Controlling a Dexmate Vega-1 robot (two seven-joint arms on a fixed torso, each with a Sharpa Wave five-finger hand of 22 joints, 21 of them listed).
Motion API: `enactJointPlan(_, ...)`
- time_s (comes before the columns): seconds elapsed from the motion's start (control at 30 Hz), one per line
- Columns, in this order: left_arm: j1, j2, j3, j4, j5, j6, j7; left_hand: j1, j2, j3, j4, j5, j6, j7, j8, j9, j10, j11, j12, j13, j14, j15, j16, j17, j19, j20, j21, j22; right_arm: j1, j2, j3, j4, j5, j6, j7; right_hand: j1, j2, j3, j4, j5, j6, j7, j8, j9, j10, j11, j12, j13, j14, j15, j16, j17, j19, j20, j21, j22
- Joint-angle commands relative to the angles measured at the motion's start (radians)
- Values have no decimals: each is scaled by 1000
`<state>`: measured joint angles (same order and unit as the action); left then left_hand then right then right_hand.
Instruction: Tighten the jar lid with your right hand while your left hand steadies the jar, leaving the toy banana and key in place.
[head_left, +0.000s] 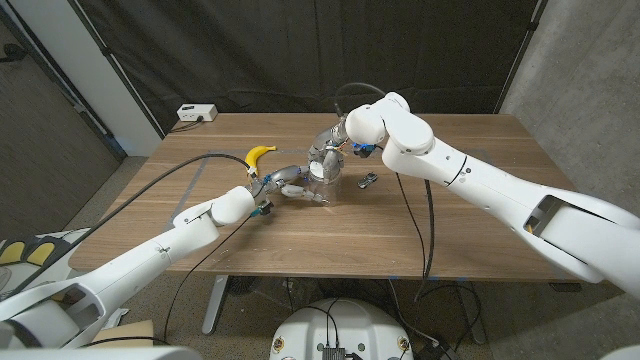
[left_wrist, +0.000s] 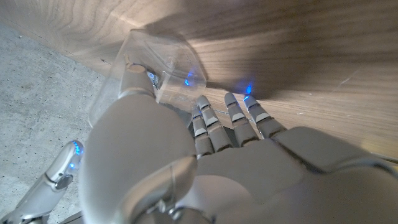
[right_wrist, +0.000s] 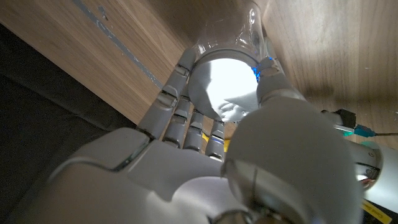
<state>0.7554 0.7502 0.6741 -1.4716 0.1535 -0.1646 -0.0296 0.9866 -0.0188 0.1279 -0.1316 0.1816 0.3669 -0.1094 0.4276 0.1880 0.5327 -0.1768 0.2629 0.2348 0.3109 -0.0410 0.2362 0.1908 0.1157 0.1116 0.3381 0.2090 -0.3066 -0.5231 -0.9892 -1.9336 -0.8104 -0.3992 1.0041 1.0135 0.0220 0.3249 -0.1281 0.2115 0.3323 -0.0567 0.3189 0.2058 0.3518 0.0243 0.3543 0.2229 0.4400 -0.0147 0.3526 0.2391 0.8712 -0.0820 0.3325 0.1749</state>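
Note:
A clear glass jar stands mid-table with a white lid on top. My right hand comes down over the jar, and in the right wrist view its fingers and thumb wrap around the lid's rim. My left hand grips the jar's body from the left side, thumb against the glass and fingers reaching along the table beside it. The yellow toy banana lies left of the jar, just behind my left hand. The small key lies on the wood to the jar's right.
A white box with a cable sits at the table's back left corner. Black cables run along both arms over the wood. Dark curtains hang behind the table, whose right half and front are bare wood.

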Motion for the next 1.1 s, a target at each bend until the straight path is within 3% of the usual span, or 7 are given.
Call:
enactJointPlan(0.03,-4,-2,3,4,-1,1,-3,70,82,8,2,5,210,-96,-7,4,36,-34,1,2,-4,-140,-6,1,1,5,3,3,-74,-23,38,-38,61,-96,-129,7,65,-2,3,1,74,61,12,5,44,11,10,0,70,-106,14,0,52,0,19,3)
enactJointPlan(0.23,-4,-2,3,2,-3,3,-4,69,83,8,2,5,210,-93,-9,4,34,-33,-1,2,-5,-140,-8,1,0,5,2,3,-94,-9,13,-53,31,-225,-151,-9,86,-3,16,-6,89,79,12,6,57,32,8,-2,100,-92,14,-3,93,9,31,3)
enactJointPlan(0.43,-2,0,4,-2,-3,9,-5,68,84,7,2,5,205,-92,-14,4,33,-33,-3,3,-6,-139,-9,1,-1,5,2,3,-105,9,-2,-72,25,-367,-158,-21,103,-1,26,-13,93,83,8,7,57,36,1,-4,95,-74,0,-7,66,35,15,1)
enactJointPlan(0.5,-1,0,3,-4,-4,11,-5,68,84,7,2,5,204,-92,-15,4,33,-33,-3,3,-6,-140,-9,1,-2,5,2,3,-97,17,-7,-73,40,-422,-141,-46,118,-5,42,-23,88,84,-2,8,39,40,-17,-6,66,-56,-24,-10,-6,94,-24,-2)
enactJointPlan(0.63,2,2,2,-8,-3,11,-1,67,85,8,2,5,202,-92,-17,4,30,-33,-5,3,-7,-140,-10,1,-3,6,1,3,-72,32,-21,-67,100,-529,-113,-78,129,-11,61,-28,80,98,-13,8,21,51,-35,-8,33,-25,-49,-12,-62,163,-62,-5)
enactJointPlan(0.9,8,5,1,-20,-1,18,2,67,86,7,2,5,202,-91,-20,4,28,-33,-7,3,-7,-140,-11,0,-3,6,1,3,11,34,-89,-46,261,-726,-119,-159,138,-36,110,-36,16,128,-54,10,-59,80,-81,-9,-35,33,-90,-5,-112,251,-112,-6)
enactJointPlan(1.1,13,9,-1,-31,-1,26,3,66,88,7,2,5,189,-93,-30,4,27,-33,-10,4,-7,-140,-13,0,-5,6,1,3,40,39,-104,-40,431,-861,-223,-204,142,-47,139,-36,-3,155,-67,13,-69,101,-88,-9,-38,54,-99,-3,-107,276,-121,-6)
